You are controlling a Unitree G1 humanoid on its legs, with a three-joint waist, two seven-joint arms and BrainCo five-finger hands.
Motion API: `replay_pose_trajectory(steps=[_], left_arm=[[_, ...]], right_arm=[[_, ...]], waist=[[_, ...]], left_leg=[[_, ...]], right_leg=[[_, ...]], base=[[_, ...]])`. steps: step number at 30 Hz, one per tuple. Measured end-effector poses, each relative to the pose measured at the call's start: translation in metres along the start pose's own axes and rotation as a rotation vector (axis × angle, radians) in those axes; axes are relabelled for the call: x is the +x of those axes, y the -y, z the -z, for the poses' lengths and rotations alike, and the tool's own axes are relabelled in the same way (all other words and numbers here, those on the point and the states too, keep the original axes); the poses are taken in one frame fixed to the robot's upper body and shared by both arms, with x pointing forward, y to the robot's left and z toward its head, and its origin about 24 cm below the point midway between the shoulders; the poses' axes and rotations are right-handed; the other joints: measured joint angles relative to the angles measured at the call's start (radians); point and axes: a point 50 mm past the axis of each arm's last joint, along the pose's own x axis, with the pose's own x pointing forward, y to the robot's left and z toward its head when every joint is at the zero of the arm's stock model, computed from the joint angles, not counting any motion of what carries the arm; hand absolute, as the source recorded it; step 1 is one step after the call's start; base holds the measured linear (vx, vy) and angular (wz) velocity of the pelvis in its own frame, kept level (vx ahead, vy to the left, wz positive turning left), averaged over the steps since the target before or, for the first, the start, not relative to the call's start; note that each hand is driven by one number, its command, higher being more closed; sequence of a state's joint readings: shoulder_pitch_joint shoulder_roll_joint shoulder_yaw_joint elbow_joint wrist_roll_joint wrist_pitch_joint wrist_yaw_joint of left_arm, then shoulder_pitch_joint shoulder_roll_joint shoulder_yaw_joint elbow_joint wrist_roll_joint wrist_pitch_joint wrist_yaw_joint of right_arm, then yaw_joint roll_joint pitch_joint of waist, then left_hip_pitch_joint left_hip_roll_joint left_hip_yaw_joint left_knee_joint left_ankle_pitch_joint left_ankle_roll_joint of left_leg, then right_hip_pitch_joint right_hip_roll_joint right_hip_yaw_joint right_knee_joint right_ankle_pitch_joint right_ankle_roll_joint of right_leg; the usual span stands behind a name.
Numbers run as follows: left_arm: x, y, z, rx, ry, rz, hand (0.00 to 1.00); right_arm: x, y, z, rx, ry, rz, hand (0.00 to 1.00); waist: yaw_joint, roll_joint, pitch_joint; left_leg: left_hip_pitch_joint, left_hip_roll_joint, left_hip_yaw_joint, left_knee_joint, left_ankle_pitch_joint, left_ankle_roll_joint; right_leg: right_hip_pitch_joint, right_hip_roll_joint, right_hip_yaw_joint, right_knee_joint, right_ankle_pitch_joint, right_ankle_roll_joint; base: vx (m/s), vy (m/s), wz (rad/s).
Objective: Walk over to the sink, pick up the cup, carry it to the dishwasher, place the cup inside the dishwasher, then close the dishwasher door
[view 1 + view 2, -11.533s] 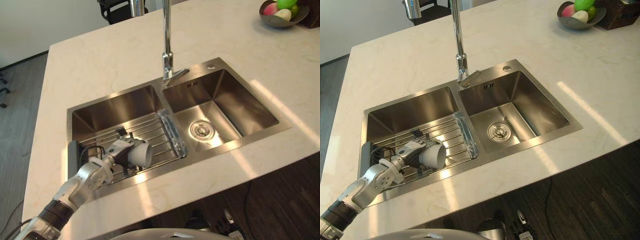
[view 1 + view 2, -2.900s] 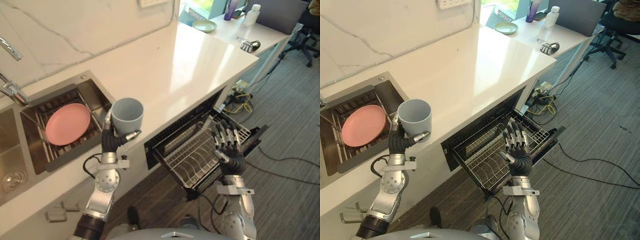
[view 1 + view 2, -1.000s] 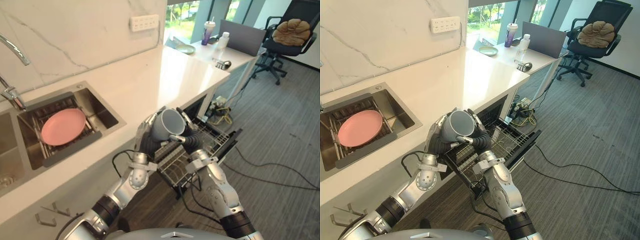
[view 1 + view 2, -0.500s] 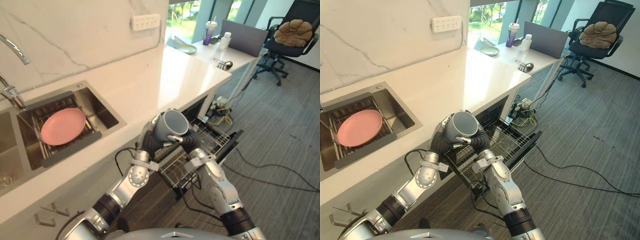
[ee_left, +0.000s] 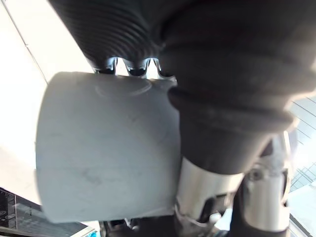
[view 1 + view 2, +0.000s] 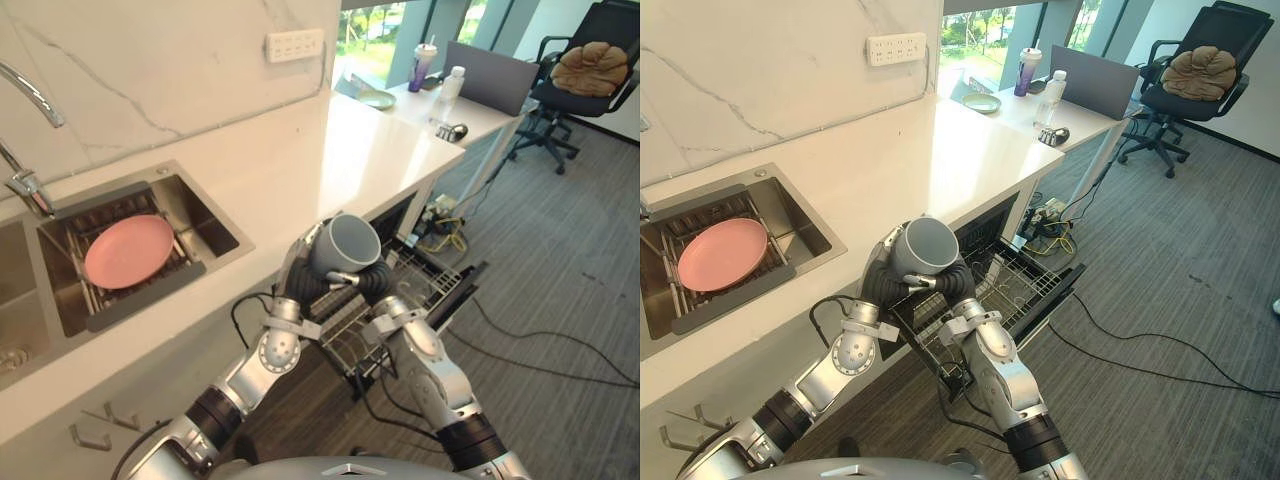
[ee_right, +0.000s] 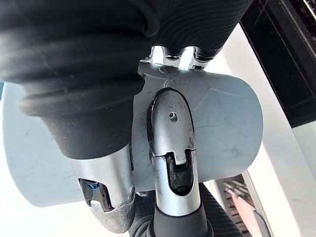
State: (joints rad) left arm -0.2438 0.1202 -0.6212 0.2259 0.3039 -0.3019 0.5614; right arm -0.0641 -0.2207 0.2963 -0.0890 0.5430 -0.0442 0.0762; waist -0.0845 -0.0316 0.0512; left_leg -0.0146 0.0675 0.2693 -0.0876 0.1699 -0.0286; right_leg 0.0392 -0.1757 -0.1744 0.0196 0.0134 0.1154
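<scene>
Fingers (image 7: 170,128) of my left hand curl round the grey round cup (image 6: 347,243), my open right hand against it, by the wire dishwasher rack (image 6: 427,283).

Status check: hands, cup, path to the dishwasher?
Held two-handed: left hand shut on the grey round cup, right hand open against it. Cup above the pulled-out wire dishwasher rack, not yet in. Open dishwasher door, path looks clear.

No text, number or sign can be read. Labels on the clear plastic bottle (image 6: 1046,97) and the purple lidded tumbler (image 6: 1023,70) – both on the far white desk (image 6: 1088,125) – are too small. The smooth grey cylindrical cup (image 6: 929,246) – plain.
</scene>
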Motion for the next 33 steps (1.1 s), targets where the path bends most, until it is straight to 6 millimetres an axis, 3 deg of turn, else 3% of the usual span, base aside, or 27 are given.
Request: replay_pose_trajectory(steps=[1,11,18,19,22,26,33], left_arm=[[0.000,0.000,-0.001,-0.008,0.000,-0.002,1.00],[0.001,-0.001,0.000,-0.014,-0.024,-0.017,1.00],[0.001,-0.002,-0.002,-0.017,-0.017,-0.031,1.00],[0.001,-0.002,-0.002,-0.016,-0.015,-0.032,0.00],[0.000,-0.005,0.000,-0.003,-0.011,-0.034,0.00],[0.000,-0.007,-0.004,-0.006,0.025,-0.049,0.00],[0.001,-0.008,-0.007,0.005,0.045,-0.069,0.00]], right_arm=[[0.000,-0.001,-0.001,0.003,0.013,0.002,1.00],[0.002,-0.006,0.004,0.044,0.035,0.028,1.00],[0.002,-0.008,0.005,0.110,0.043,0.019,1.00],[0.002,-0.009,0.005,0.111,0.045,0.018,1.00],[0.007,-0.011,0.006,0.141,0.051,0.006,1.00],[0.017,-0.015,-0.007,0.127,0.138,0.023,1.00],[0.017,-0.021,-0.012,0.035,0.216,0.110,1.00]], waist=[[0.001,0.000,0.000],[0.005,-0.005,-0.003],[0.027,-0.005,-0.003],[0.030,-0.004,-0.003],[0.028,-0.004,-0.004],[0.030,-0.003,-0.003],[0.032,0.018,-0.002]], left_leg=[[0.000,0.000,0.000,0.000,0.000,0.000],[0.003,0.001,-0.007,0.000,0.001,-0.001],[0.002,0.007,-0.024,0.000,0.006,-0.008],[0.001,0.010,-0.024,0.000,0.007,-0.009],[0.000,0.015,-0.025,0.000,0.008,-0.011],[-0.001,0.020,-0.028,0.000,0.007,-0.009],[-0.002,0.023,-0.031,0.000,0.007,-0.011]], right_leg=[[0.000,0.000,0.000,0.000,0.000,0.000],[0.014,0.003,-0.007,-0.013,0.007,0.001],[0.021,0.006,-0.021,-0.014,0.008,0.000],[0.021,0.008,-0.023,-0.014,0.008,-0.001],[0.021,0.013,-0.024,-0.017,0.011,-0.005],[0.026,0.020,-0.025,-0.027,0.016,-0.011],[0.028,0.024,-0.027,-0.032,0.015,-0.010]], base=[[0.00,0.000,0.00],[0.00,0.000,0.01],[0.00,-0.001,0.04],[-0.01,-0.014,0.06],[0.00,-0.005,-0.01],[0.00,-0.003,0.01],[0.00,-0.002,0.01]])
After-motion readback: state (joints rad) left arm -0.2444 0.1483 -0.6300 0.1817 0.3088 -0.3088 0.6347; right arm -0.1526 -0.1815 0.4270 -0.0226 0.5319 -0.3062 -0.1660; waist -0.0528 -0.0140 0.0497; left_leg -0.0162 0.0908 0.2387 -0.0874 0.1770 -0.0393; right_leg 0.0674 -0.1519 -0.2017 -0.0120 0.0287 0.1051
